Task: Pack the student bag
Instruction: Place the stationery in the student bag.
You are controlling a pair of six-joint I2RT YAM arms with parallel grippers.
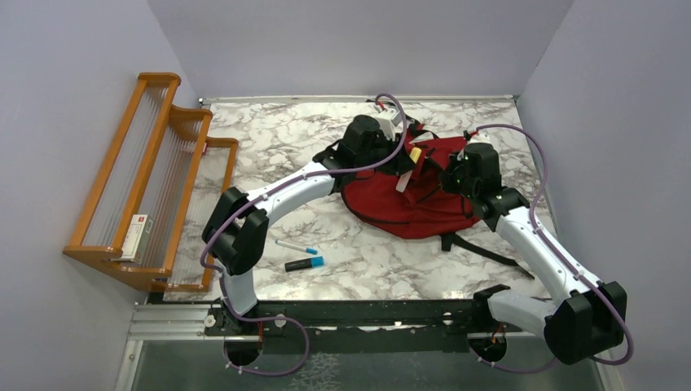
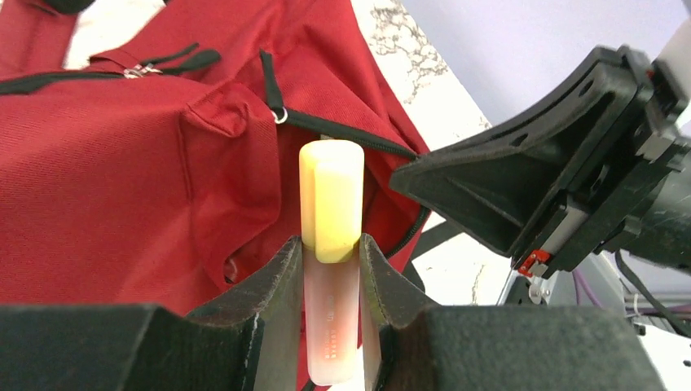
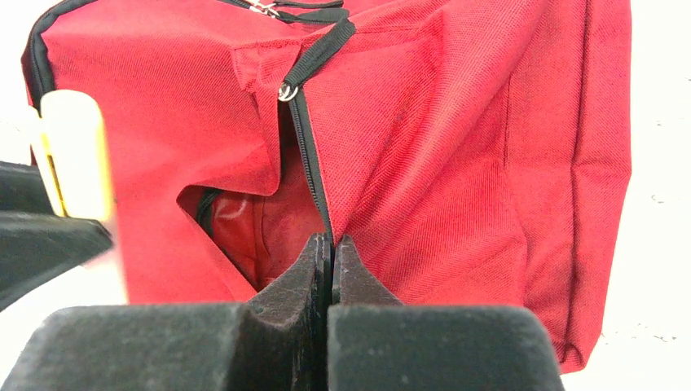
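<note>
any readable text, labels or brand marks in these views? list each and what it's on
Nothing here is legible.
On the yellow-capped highlighter held in the left gripper: faint vertical print on the barrel, too blurred to read.
On the small box in the wooden rack: red-and-white label, too small to read.
On the student bag: no print visible.

You cannot see far into the open pocket [image 3: 244, 232] of the student bag [image 3: 456, 147]; shadow hides it. The highlighter [image 2: 332, 204] runs off the left wrist view's bottom edge. The print on the box [image 1: 138, 236] is too small to read.
</note>
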